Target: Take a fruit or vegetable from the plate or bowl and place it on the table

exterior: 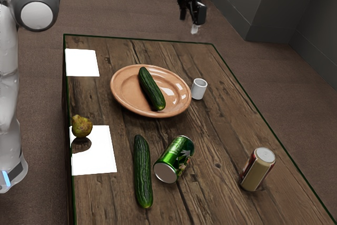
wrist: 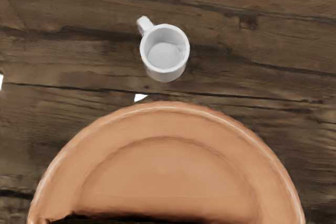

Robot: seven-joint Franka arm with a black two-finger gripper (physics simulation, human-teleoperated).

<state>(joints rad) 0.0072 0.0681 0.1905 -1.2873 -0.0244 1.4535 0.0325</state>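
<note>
A: Exterior view first, and we see our cucumber, whole and lying in the plate! Above the desk, our end effector hangs well clear, fingers spread, nothing between them.

B: So how does it handle for us?

A: Stiff, we reckon, moderately heavy, with smooth, curved skin that could roll or slip. We want the middle, one finger on each long side, squeezing firmly without bruising.

B: Over to the wrist view! Just under our hand there's a dark strip across the plate, probably the cucumber's edge, and the cup stands just beyond the rim.

A: Off-centre, we risk it tipping on the lift, so let's straddle that balance point!
</note>
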